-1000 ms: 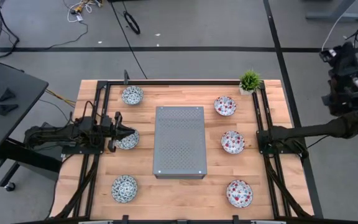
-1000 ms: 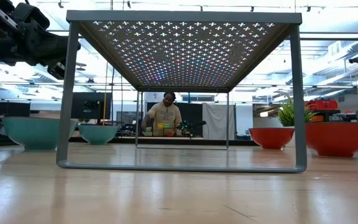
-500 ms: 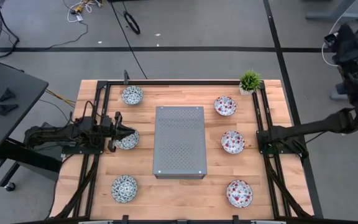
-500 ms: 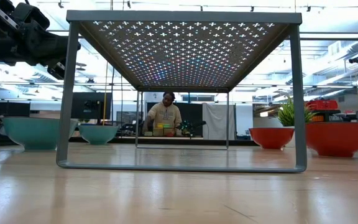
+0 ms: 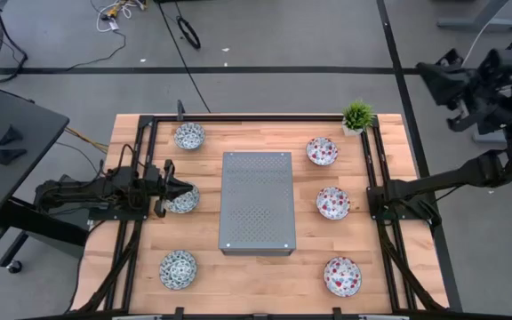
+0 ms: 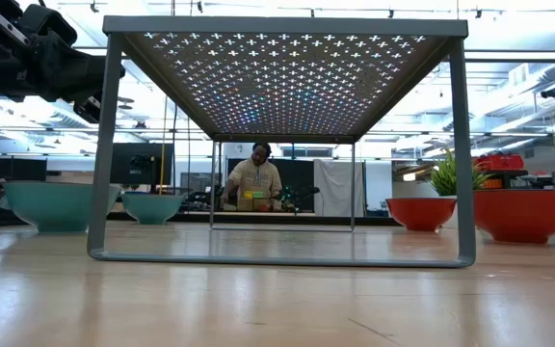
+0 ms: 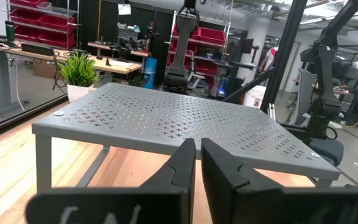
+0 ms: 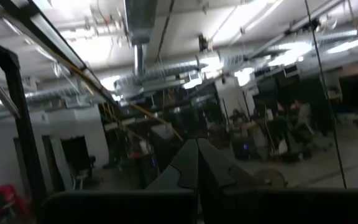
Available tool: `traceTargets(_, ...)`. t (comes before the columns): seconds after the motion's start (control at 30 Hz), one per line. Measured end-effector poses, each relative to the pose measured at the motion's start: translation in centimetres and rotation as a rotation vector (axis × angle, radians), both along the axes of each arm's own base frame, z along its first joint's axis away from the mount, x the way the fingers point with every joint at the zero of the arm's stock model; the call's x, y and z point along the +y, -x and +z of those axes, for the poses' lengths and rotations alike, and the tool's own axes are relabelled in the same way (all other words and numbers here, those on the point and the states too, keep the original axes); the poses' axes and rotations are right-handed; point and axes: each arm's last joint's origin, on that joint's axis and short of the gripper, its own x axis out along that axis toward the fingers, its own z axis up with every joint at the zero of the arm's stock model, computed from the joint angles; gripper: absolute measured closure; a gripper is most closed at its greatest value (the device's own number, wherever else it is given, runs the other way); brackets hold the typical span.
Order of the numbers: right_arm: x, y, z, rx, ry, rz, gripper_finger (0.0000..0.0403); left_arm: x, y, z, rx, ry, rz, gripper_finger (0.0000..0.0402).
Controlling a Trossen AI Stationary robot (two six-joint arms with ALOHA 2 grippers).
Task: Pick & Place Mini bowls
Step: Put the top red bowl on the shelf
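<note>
Left end effector [image 5: 185, 188] reaches inward with fingers nearly together, while the right end effector [image 8: 197, 163], seemingly raised off-table, is closed.

I'm looking into a robotics lab: behind the worktop [image 5: 265, 267], red parts bins [image 7: 39, 12], exposed ceiling ducts [image 8: 142, 18], other robot arms [image 7: 328, 74].

A stand [image 5: 257, 202] stands mid-tabletop [image 5: 256, 271]. Three bowls lie left of it, three right. A plant [image 5: 357, 116] sits at the far right corner.

Matt perforated grey metal stand [image 5: 257, 202] on a smooth wooden table [image 5: 265, 271]; glossy ceramic mini bowls [image 5: 333, 203].
</note>
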Motion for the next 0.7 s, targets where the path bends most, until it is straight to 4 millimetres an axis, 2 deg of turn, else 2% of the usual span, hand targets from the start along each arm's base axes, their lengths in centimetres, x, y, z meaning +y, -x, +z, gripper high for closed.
traceTargets(0.3, -0.2, -1.8, -2.1, 0.236, -0.013, -0.025, 0.0403, 0.0, 0.0, 0.0, 0.000, 0.000, 0.000, 0.0369)
traceTargets(0.5, -0.5, -3.2, -2.9, 0.352, 0.041, -0.132, 0.0403, 0.0, 0.0, 0.0, 0.000, 0.000, 0.000, 0.0369)
traceTargets(0.7, -1.0, -5.5, -3.3, 0.439, 0.096, -0.285, 0.0403, 0.0, 0.0, 0.0, 0.000, 0.000, 0.000, 0.0369)
